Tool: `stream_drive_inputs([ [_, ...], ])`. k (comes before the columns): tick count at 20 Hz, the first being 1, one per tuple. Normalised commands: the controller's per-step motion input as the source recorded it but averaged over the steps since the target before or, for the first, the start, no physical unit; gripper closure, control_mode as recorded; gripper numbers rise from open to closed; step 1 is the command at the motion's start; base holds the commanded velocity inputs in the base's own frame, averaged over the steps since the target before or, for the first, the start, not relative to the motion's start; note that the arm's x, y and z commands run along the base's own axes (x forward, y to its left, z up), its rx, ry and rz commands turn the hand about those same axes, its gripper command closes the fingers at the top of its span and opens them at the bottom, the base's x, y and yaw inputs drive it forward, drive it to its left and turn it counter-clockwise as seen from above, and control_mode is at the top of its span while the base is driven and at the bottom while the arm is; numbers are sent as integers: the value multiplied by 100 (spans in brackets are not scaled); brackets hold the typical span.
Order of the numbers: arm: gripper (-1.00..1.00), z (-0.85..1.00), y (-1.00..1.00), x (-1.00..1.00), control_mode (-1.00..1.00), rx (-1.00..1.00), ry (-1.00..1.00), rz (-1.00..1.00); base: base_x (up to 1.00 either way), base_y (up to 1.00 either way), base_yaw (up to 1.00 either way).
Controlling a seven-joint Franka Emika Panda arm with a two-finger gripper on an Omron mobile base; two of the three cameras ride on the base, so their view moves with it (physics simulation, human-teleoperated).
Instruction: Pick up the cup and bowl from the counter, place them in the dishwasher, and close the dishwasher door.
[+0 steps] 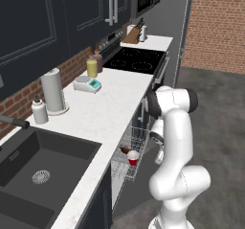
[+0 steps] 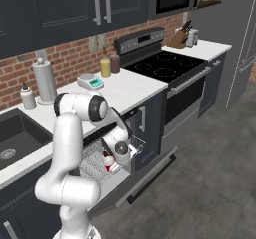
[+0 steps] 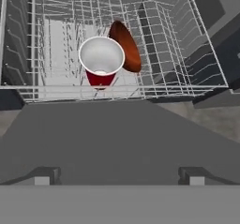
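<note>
The red cup [image 3: 101, 59] with its white inside stands upright in the dishwasher's pulled-out silver wire rack [image 3: 187, 40]. The dark red-brown bowl [image 3: 125, 45] leans on edge against the cup's far side. Both also show in the left base view, the cup [image 1: 133, 157] in front of the bowl [image 1: 125, 150]. My gripper [image 3: 117, 178] is open with nothing between its fingers. It hangs above the dropped-down dark grey dishwasher door [image 3: 117, 134], short of the rack's front edge. In the right base view the hand [image 2: 120, 150] sits just in front of the rack, below the counter [image 2: 125, 90].
On the white counter [image 1: 105, 108] stand a paper-towel roll [image 1: 52, 91], a soap bottle [image 1: 39, 110], a small scale [image 1: 87, 84] and a yellow-filled bottle [image 1: 92, 66]. The black sink [image 1: 38, 170] lies left, the stove [image 1: 136, 59] beyond. The open door [image 2: 145, 178] juts over the floor.
</note>
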Motion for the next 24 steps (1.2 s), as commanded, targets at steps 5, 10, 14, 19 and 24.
stream_drive_inputs([
  [5, -100, -27, 0, 18, -100, 0, -4, 0, 0, 0, 0],
  [10, -100, -29, 0, 18, -100, 0, -3, 0, 0, 0, 0],
  [14, -100, -28, 0, 19, -100, 0, -1, 0, 0, 0, 0],
  [19, -100, -16, 0, 19, -100, 0, 0, 0, 0, 0, 0],
  [24, -100, -12, 0, 20, -100, 0, 0, 0, 0, 0, 0],
])
